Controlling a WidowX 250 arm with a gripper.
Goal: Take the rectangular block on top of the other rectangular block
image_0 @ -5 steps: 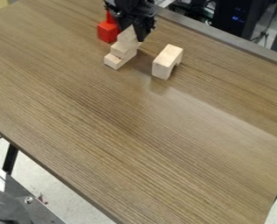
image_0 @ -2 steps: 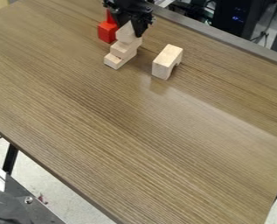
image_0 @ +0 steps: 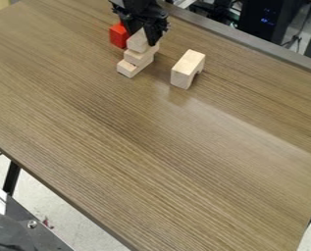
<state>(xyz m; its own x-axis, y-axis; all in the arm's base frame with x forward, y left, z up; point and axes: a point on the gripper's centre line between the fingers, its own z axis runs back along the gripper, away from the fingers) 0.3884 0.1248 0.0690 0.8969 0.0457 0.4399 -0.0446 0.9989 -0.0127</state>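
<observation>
Wood-grain tabletop (image_0: 151, 147) beneath, the gripper (image_0: 140, 38) clamps the top block (image_0: 137, 42) over stacked blocks (image_0: 137, 58), upper left of the frame; placing seems underway; next, letting go of the block.

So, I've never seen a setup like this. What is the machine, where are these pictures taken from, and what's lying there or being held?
The machine is a black robot arm, coming in from the top edge. Its tool, the grasping part, hangs at the stack and appears closed on the topmost block. Every picture comes from one fixed camera looking down at a slant.

On the wood-grain table, a middle block sits on a bottom block, both pale and set unevenly. Just up and left in the picture is a red block. To the right stands a pale block with a notch, apart from the stack.
</observation>
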